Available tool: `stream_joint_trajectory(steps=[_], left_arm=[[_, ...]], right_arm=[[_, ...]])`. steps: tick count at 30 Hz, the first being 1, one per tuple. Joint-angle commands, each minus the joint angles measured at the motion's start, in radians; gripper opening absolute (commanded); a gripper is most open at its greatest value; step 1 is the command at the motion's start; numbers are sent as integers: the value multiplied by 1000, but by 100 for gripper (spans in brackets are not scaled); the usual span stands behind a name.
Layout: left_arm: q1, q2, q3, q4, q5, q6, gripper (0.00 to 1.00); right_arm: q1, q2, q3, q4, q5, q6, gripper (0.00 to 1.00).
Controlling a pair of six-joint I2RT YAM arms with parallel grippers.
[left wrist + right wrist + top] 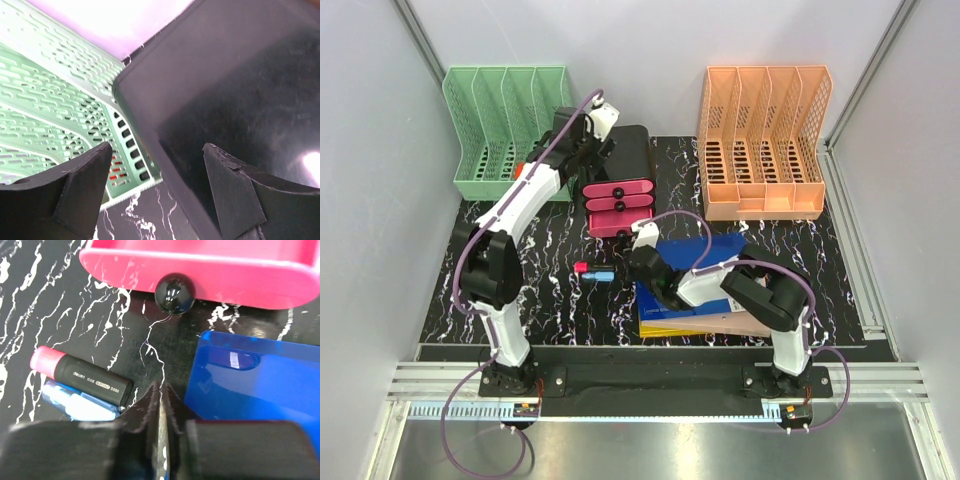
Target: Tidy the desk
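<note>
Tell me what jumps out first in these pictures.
A mint green slotted plastic file rack stands back left on the black marble-veined desk, an orange rack back right. Between them sits a black drawer box with three pink drawers, the open left gripper at its left edge, and blue plastic folders lie under the right arm.

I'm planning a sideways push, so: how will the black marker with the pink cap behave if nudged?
The marker looks round-bodied, so it would probably roll on the glossy desk. The blue-and-white item lying right beside it may block rolling that way. It looks rigid and slim, so it is likely light and easy to pinch.
</note>
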Motion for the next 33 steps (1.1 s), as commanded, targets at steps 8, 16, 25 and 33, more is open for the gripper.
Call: stream_joint_trajectory(steps=[8,16,25,33], left_arm=[[2,-79,-78,-295,-7,34,80],[4,-128,-121,-300,-7,37,80],[5,-142,-114,-308,0,40,80],[9,-133,-115,-306,5,38,80]], right_arm=[[-20,-147,154,-25,133,-204,32],[-91,-30,303,-66,67,-213,34],[-106,16,309,-74,50,-184,34],[-117,45,320,-81,55,-177,34]])
